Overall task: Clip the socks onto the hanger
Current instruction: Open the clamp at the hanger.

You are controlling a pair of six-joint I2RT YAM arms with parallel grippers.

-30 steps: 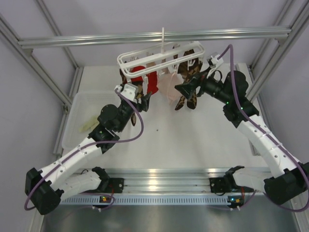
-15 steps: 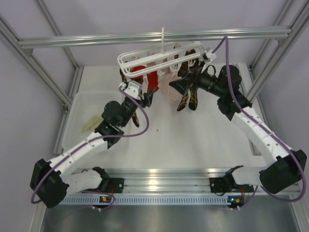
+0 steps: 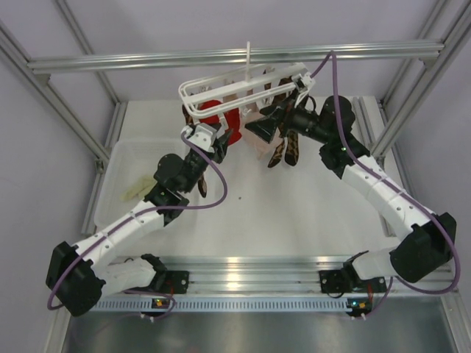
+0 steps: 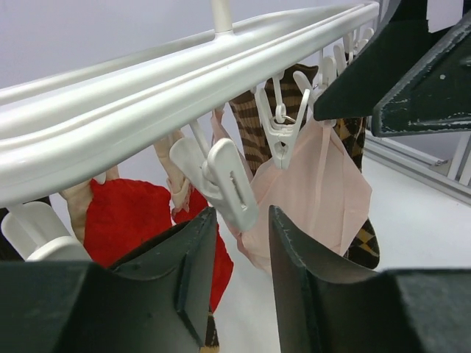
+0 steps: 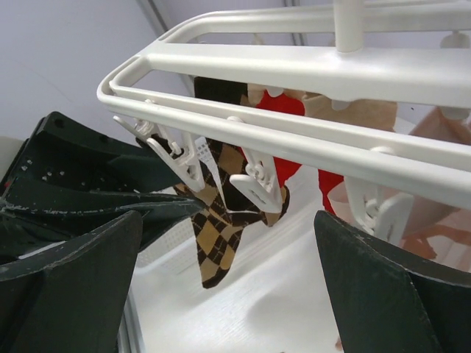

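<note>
Since the left claw sits just under the hanger, its state goes down first. The fingers are a narrow gap apart with the lower end of one dangling clip between them, without pinching it. The right claw is spread wide and empty, facing the same rail from the opposite side. Red socks, a pink sock and checkered brown socks hang from clips.

One pale sock can be made out, lying flat in the clear tub at the left of the worktop. It is well apart from both claws, down, left and back toward the bases from the left claw. The left arm is plainly nearer. The sock's long axis runs roughly across the tub, its left end slightly nearer the bases. Toe or cuff: too small to tell.

Judgement: the pick falls to the left claw, which must leave the hanger, drop to the tub and close across that axis.
</note>
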